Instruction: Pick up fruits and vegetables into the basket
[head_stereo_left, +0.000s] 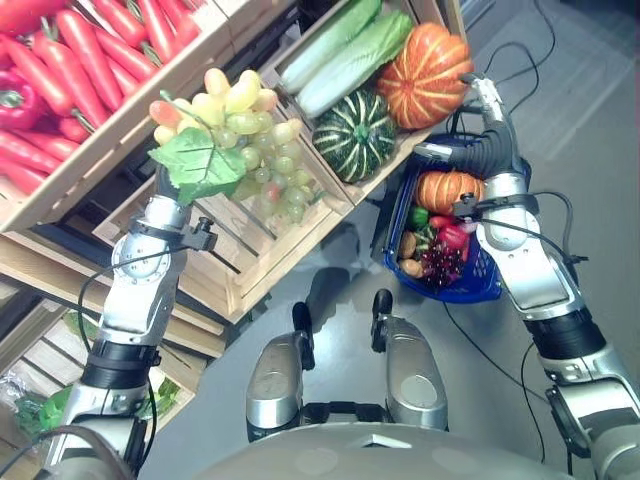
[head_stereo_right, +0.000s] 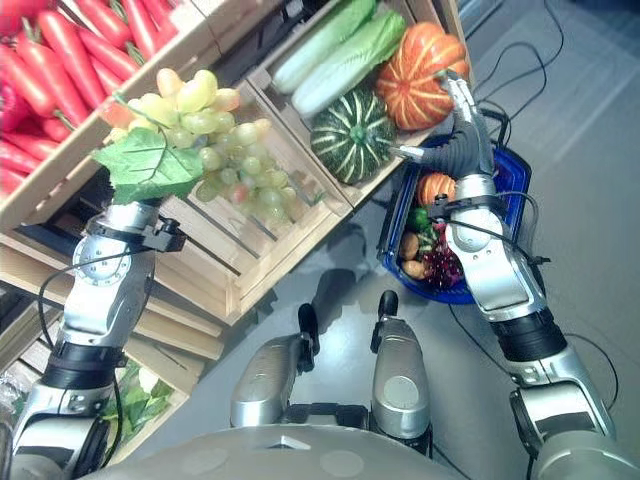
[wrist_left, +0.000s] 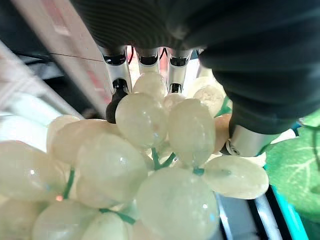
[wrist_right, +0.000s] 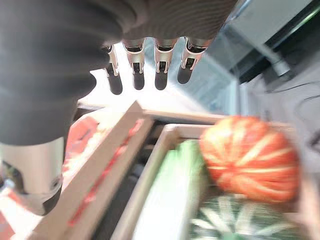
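Pale green grapes (head_stereo_left: 250, 135), a bunch with a green leaf (head_stereo_left: 200, 165), are held aloft over the slatted wooden crate (head_stereo_left: 270, 235); the left hand (wrist_left: 150, 60), arm raised upright from lower left, curls its fingers (wrist_left: 116, 82) and thumb round the bunch; the long axis of the bunch runs obliquely, its narrow end toward the crate. The right hand (wrist_right: 145, 65), forearm raised beside the blue basket (head_stereo_left: 490, 285), has fingers straight and holds nothing, near the orange pumpkin (head_stereo_left: 425, 75); the basket holds a small orange pumpkin (head_stereo_left: 448, 188) and dark grapes (head_stereo_left: 445, 265). A green striped squash (head_stereo_left: 355, 135), pale cabbages (head_stereo_left: 345, 50) and red peppers (head_stereo_left: 60, 80) fill further crates; no legible writing.
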